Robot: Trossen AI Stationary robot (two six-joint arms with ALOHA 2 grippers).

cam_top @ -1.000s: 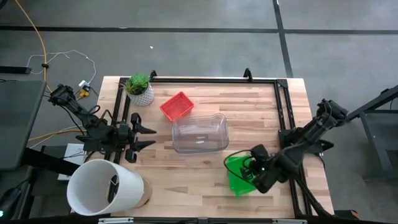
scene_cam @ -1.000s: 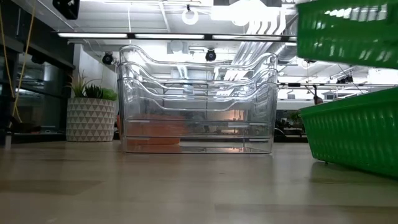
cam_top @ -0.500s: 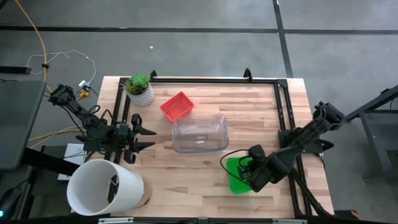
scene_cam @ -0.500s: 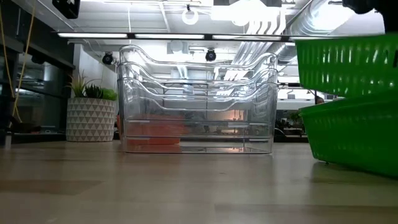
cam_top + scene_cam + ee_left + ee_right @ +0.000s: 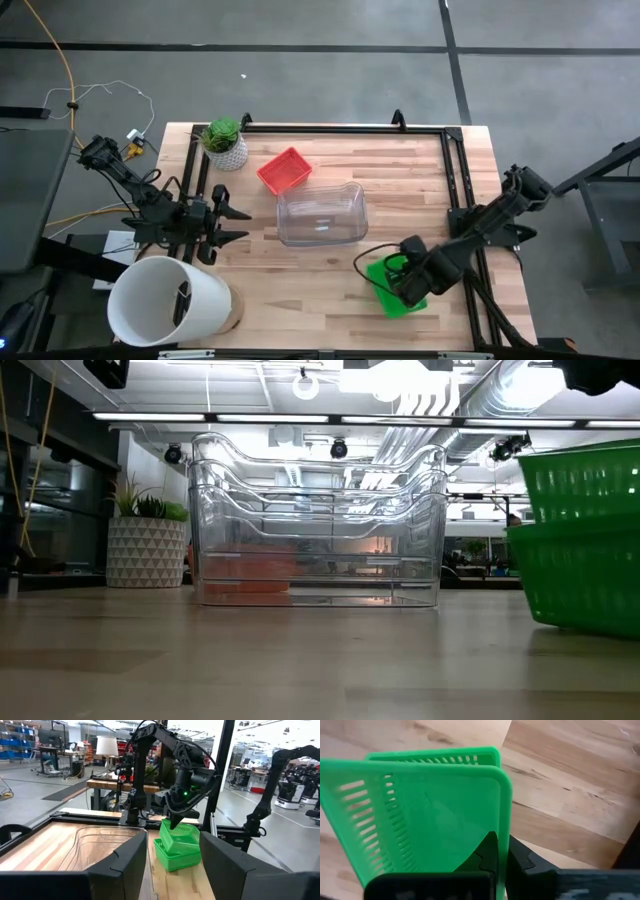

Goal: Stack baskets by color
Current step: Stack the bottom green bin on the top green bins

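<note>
Two green baskets are at the table's near right. The upper one [image 5: 181, 834] sits partly inside the lower one [image 5: 175, 859], and my right gripper [image 5: 407, 281] is shut on it from above. In the low view the upper basket [image 5: 585, 485] rests over the lower [image 5: 585, 575]. A red basket [image 5: 285, 169] lies on the table behind the nested clear baskets [image 5: 320, 213]. My left gripper [image 5: 236, 222] waits open at the table's left, pointing level toward the clear baskets. My right gripper pinches one side wall of the upper green basket at its rim [image 5: 504, 832]. One finger [image 5: 487, 854] is inside the basket and one [image 5: 522, 862] outside. The fingers come from above, pointing down. The basket's bottom sits in the lower green basket, slightly tilted.
A potted plant [image 5: 224, 142] stands at the far left corner. A big white bucket [image 5: 165, 300] lies at the near left. Black frame rails [image 5: 455, 180] run along the table's far and right edges. Bare wood lies between the clear baskets and the near edge.
My right gripper has gone down and tipped more upright, carrying the upper green basket. The basket hung tilted and clear above the lower green basket. Now it sits down into that basket, nearly level.
</note>
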